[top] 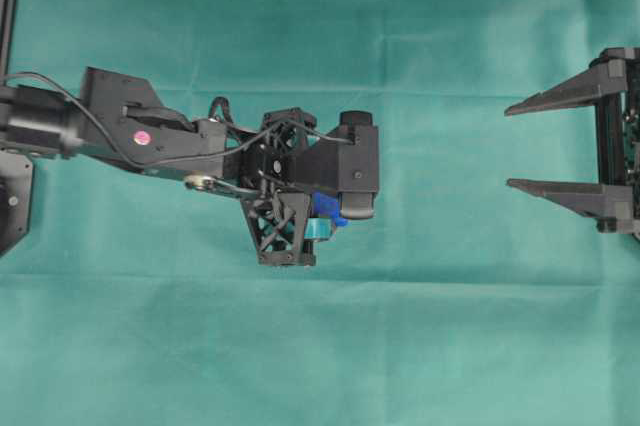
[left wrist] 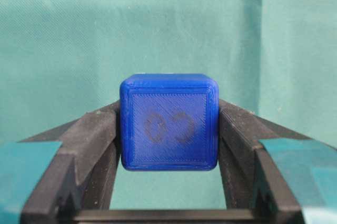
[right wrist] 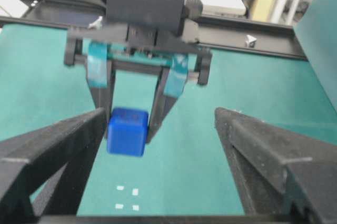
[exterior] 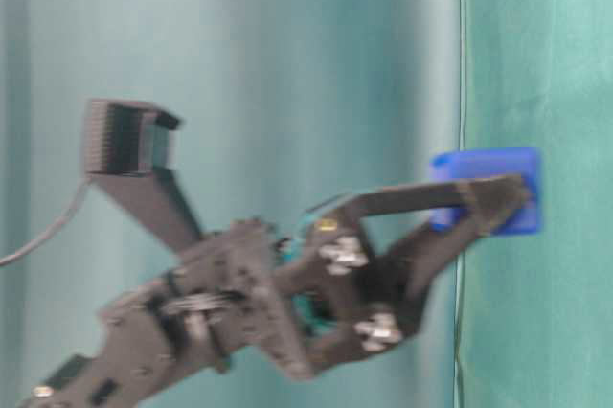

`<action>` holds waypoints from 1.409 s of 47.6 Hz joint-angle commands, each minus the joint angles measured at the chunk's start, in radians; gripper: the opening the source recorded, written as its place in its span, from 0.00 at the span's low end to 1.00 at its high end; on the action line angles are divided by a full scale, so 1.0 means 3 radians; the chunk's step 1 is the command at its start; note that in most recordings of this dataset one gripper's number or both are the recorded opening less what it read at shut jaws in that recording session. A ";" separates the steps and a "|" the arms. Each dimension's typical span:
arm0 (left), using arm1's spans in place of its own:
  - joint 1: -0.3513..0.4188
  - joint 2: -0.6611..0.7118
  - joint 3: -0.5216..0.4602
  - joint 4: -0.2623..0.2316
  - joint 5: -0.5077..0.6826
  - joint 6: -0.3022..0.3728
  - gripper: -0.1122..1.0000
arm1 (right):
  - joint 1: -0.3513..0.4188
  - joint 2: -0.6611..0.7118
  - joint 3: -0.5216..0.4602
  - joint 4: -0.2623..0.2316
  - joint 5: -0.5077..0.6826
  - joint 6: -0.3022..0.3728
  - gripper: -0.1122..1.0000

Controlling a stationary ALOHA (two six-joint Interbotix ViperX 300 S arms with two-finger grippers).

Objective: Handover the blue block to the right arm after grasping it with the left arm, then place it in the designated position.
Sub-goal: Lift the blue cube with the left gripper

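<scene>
The blue block [left wrist: 168,121] is clamped between the teal-taped fingers [left wrist: 100,134] of my left gripper [left wrist: 168,129], with its faint dark symbol facing the wrist camera. From overhead only a corner of the block [top: 328,208] shows under the left wrist, near the middle of the cloth. My right gripper [top: 512,146], plain black, is wide open and empty at the right edge, well apart from the block. In the right wrist view the block [right wrist: 126,131] hangs in the left gripper [right wrist: 129,124], ahead of the right gripper [right wrist: 160,113]. The designated position [right wrist: 126,197] shows as small white marks on the cloth, nearer the right gripper than the block.
Green cloth [top: 430,346] covers the table. A black frame rail [right wrist: 247,50] runs along the far edge behind the left arm. The left arm [top: 120,131] and its cables stretch in from the left edge. The table-level view shows the block [exterior: 487,190] in the left gripper [exterior: 498,199].
</scene>
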 commanded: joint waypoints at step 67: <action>-0.0082 -0.0670 -0.0808 0.0046 0.0706 0.0020 0.52 | -0.0005 0.0036 -0.0092 -0.0005 -0.0020 0.0005 0.95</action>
